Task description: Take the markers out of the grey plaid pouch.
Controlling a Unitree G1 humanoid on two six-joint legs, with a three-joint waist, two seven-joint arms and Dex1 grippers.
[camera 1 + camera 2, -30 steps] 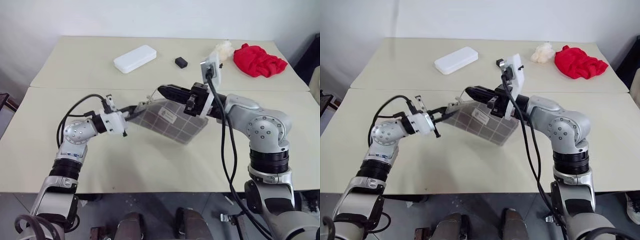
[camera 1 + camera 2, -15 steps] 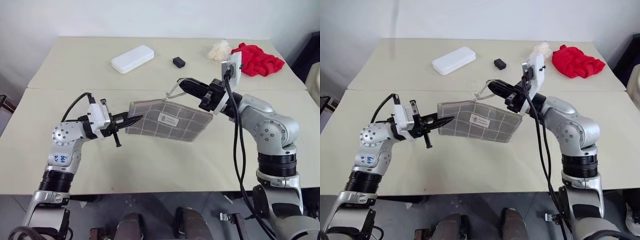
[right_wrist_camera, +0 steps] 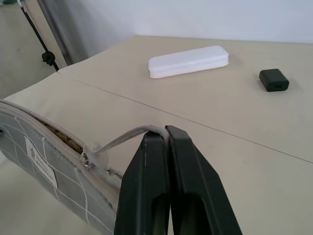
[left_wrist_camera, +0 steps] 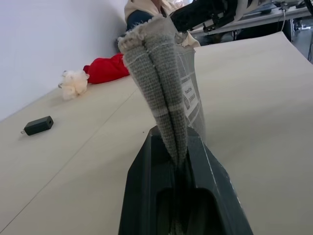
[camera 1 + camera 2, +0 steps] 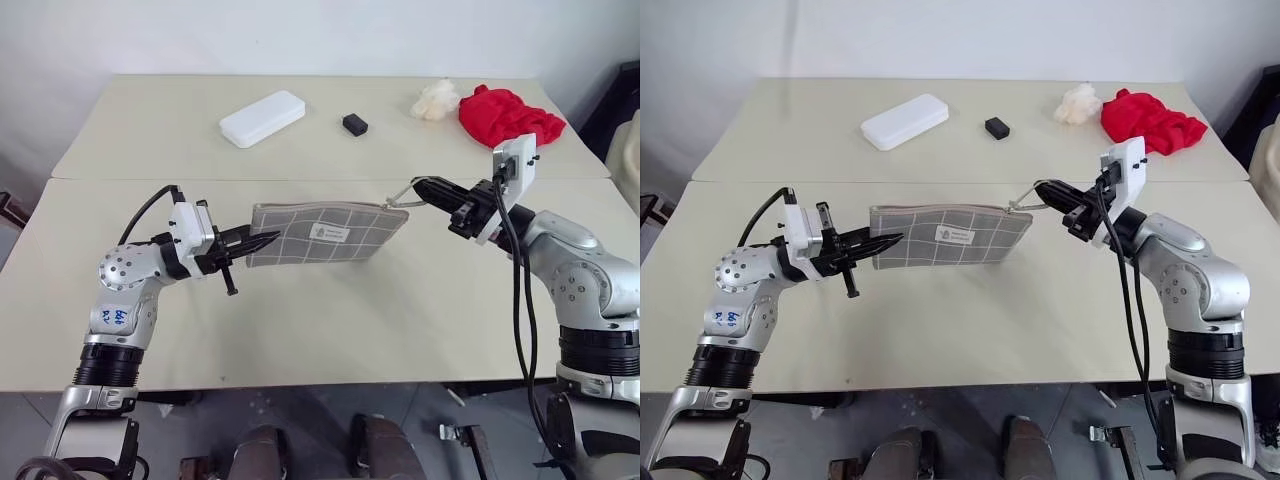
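Grey plaid pouch [image 5: 325, 233] hangs stretched flat, white label showing.

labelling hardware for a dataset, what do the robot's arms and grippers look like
Both arms are silver-grey metal with round joint housings and black ribbed rings. Each gripper, left and right, has two tapered black fingers behind a white wrist block, with black cables looping along the arm. The left arm bears blue handwritten marks.

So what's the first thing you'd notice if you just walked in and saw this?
The grey checked pouch held up above the table, stretched between two robot arms. The left pincer is shut on one end and the right pincer is shut on the zip loop at the other. Next, the bright red cloth at the far right corner.
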